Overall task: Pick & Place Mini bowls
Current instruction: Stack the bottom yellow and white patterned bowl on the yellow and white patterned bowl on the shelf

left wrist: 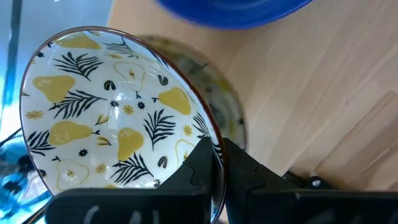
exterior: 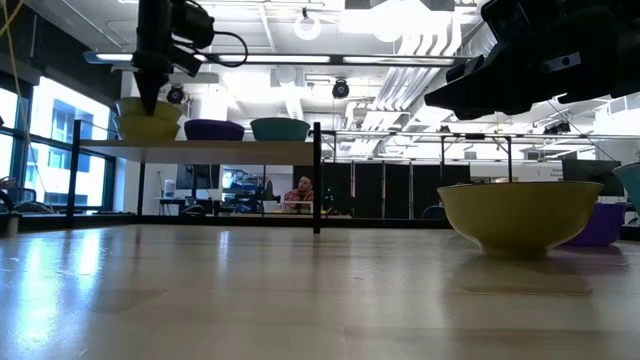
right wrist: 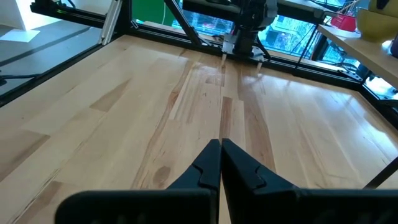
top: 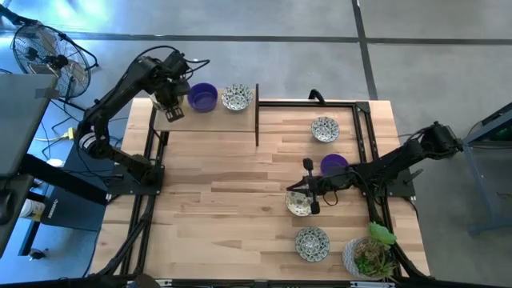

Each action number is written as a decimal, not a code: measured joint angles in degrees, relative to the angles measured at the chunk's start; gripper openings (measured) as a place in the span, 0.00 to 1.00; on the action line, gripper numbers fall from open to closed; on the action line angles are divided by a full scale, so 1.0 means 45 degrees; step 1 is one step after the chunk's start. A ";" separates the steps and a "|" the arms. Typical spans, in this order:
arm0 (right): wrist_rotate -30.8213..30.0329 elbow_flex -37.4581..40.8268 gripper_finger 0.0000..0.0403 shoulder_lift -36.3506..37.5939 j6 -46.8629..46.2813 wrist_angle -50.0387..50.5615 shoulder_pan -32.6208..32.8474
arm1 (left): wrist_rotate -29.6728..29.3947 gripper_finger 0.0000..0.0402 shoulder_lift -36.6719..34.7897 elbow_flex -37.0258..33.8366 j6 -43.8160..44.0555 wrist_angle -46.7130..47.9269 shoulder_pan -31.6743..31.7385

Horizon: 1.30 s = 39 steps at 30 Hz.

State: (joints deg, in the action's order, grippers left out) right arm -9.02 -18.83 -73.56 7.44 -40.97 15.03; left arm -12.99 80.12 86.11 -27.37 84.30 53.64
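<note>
My left gripper [top: 170, 106] is over the left end of the raised shelf [top: 232, 120] at the table's far left. It is shut on a mini bowl [left wrist: 112, 112] that is white inside with yellow pears and dark leaves. A purple mini bowl [top: 202, 98] and a patterned one [top: 237, 98] stand on the shelf beside it. My right gripper [right wrist: 221, 152] is shut on nothing and hovers over a patterned bowl [top: 298, 203] on the table's right half. More bowls stand there: a purple one [top: 334, 165] and two patterned ones [top: 325, 128] [top: 311, 243]. My left gripper pinches the bowl's rim [left wrist: 214, 146], one finger inside the bowl and one outside. The fingers come steeply from above. The bowl tilts, its inside turned toward the wrist camera, low over the shelf's left end [exterior: 148, 122]; whether its foot touches the shelf I cannot tell.
A dark upright post [top: 257, 116] stands at the shelf's right end. A white pot with a green plant [top: 370, 256] sits at the table's near right corner. A dark frame rail [top: 368, 144] runs along the right side. The table's middle and near left [top: 216, 208] are bare wood.
</note>
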 joint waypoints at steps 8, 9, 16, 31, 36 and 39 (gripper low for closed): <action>0.0093 0.0000 0.00 0.0000 -0.0009 0.0000 0.0005 | 0.0175 0.02 0.0000 0.0000 -0.0060 -0.0249 0.0003; 0.0098 0.0000 0.00 0.0000 -0.0006 0.0000 0.0005 | 0.0197 0.02 0.0000 0.0000 -0.0060 -0.0240 0.0003; 0.0102 0.0000 0.00 0.0000 0.0001 0.0005 0.0005 | 0.0204 0.02 -0.0005 -0.0043 0.0032 0.0023 -0.0002; 0.0130 0.0000 0.00 0.0000 0.0001 0.0005 0.0000 | 0.0280 0.02 -0.0738 -0.1227 0.0037 -0.0471 -0.0002; 0.0131 0.0000 0.00 0.0000 0.0006 0.0005 0.0000 | 0.0394 0.02 -0.1073 -0.1234 0.0042 -0.0443 -0.0002; 0.0131 0.0000 0.00 0.0000 0.0006 0.0005 0.0000 | 0.0374 0.02 -0.1107 -0.1234 0.0042 -0.0438 -0.0002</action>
State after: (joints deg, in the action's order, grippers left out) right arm -8.43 -18.83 -73.56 7.46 -40.95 15.03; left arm -11.31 75.13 80.55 -27.18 82.32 53.63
